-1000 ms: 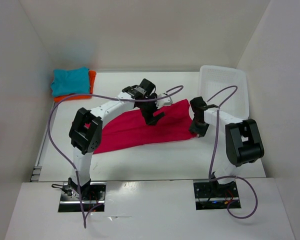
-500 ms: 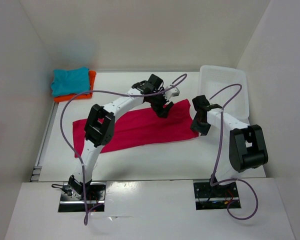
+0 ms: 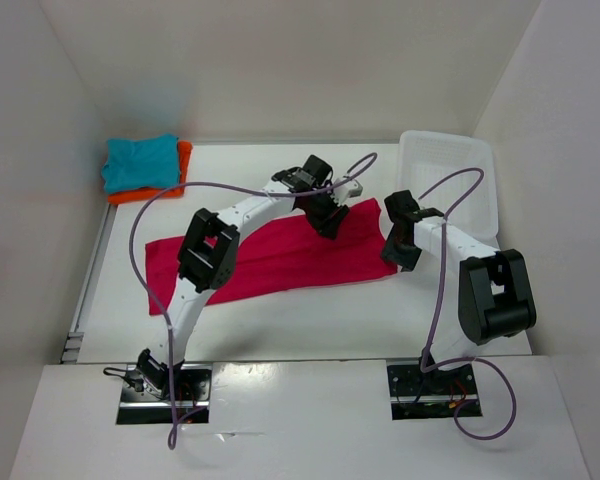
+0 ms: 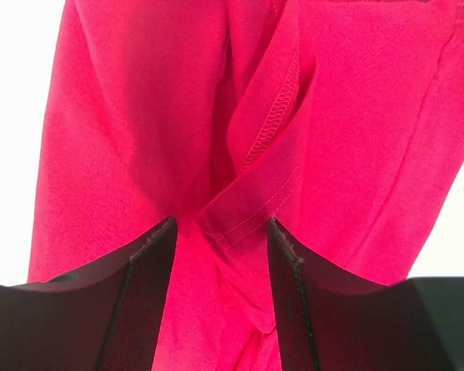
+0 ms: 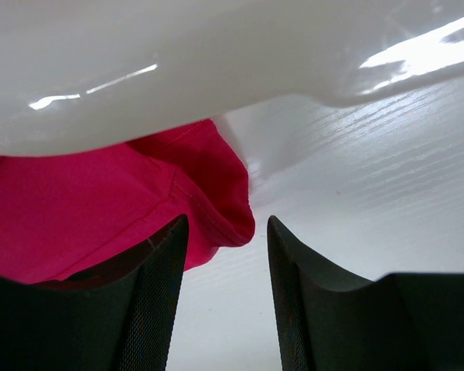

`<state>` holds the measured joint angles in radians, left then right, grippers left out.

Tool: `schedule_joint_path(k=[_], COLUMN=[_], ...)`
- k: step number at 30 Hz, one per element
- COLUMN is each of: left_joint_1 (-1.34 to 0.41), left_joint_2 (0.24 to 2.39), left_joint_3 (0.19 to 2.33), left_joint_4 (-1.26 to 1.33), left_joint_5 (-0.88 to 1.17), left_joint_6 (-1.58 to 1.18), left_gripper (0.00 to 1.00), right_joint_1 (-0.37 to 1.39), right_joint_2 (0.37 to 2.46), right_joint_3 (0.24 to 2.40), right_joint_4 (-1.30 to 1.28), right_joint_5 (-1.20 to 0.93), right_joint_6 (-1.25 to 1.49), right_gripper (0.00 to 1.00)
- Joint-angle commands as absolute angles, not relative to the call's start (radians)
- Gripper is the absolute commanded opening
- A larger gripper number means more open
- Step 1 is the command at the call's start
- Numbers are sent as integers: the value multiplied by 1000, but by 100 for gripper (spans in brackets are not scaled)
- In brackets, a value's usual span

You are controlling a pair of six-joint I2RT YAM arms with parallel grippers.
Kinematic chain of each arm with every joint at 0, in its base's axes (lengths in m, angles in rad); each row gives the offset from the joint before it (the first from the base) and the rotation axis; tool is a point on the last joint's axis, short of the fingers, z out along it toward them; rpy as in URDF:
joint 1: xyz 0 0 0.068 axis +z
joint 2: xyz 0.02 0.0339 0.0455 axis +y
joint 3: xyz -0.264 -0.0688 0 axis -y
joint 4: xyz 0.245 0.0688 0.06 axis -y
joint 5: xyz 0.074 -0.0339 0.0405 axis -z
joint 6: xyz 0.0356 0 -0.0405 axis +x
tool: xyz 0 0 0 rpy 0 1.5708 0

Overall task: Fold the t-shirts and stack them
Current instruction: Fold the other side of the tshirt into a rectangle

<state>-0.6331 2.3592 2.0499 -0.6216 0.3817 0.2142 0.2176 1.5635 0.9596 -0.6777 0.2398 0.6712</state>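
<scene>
I see teal shirt [image 3: 140, 162] stacked on orange shirt [image 3: 185, 157]; red shirt [image 3: 270, 262] half-folded, unstacked; left gripper [image 4: 220, 228] straddles fold, can't tell grip; right gripper [image 5: 226, 224] spread, empty.

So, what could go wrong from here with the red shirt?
1. The left gripper straddles a doubled-over hemmed flap of the pink-red shirt; closing might catch only that flap, and the fold would drag crooked.
2. The shirt's corner lies between the fingers of the right gripper, across most of the gap, but a pinch could still miss it.
3. The white basket wall stands right beside that gripper; a lift might bump it.
</scene>
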Motion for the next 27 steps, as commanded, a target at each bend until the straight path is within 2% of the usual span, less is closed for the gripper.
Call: schedule_joint_path(k=[1, 3, 12, 19, 24, 27], left_joint_1=[-608, -607, -598, -609, -618, -618], left_joint_2=[2303, 2293, 2362, 2404, 2427, 2427], left_joint_3=[2046, 2033, 2086, 2097, 2097, 2108], left_joint_4=[-592, -581, -604, -647, -658, -658], left_joint_5=[466, 476, 443, 462, 442, 422], left_joint_6=[175, 175, 135, 166, 166, 166], left_gripper=[58, 58, 43, 43, 36, 36], right_joint_1=[215, 215, 215, 215, 215, 215], right_joint_2=[1537, 1537, 1537, 1546, 1546, 1546], right_joint_3=[989, 989, 989, 989, 989, 989], right_joint_4=[-695, -695, -695, -695, -695, -695], right_joint_5=[250, 241, 241, 241, 241, 241], right_joint_6=[666, 666, 666, 657, 657, 657], right_gripper=[51, 51, 50, 50, 50, 49])
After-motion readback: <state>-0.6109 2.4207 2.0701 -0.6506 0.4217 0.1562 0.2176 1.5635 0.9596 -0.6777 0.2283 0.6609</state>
